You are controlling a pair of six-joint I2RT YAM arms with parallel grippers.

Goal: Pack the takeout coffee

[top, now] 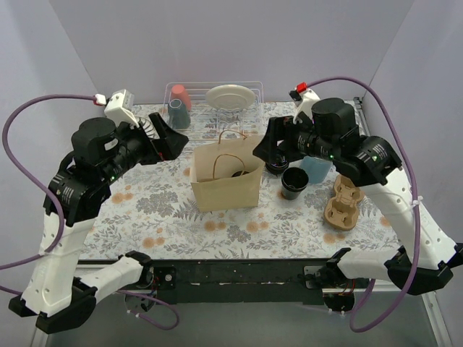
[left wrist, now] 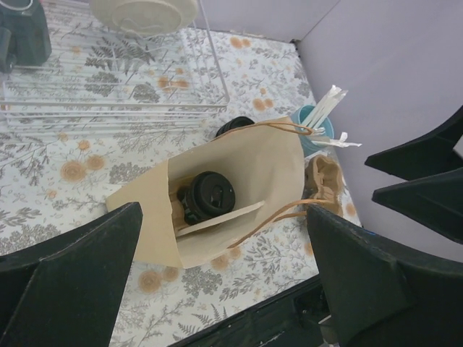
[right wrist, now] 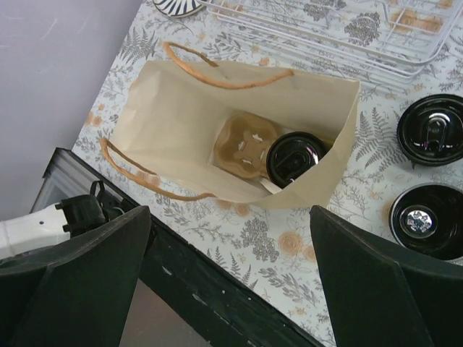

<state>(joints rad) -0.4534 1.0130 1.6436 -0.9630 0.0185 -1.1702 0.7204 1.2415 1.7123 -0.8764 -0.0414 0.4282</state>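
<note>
flanking the brown paper bag, left gripper and right gripper both gape wide, empty. one packed cup stands inside in a cardboard carrier, likely for steadiness; a lidded cup and an open cup sit at the bag's three o'clock.

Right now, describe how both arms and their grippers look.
Both the left arm and the right arm have white lower links and black motor housings nearer the wrist. The left gripper and right gripper carry broad, black, wedge-shaped fingers. A purple cable loops to a white wrist block with a red plug on each.
</note>
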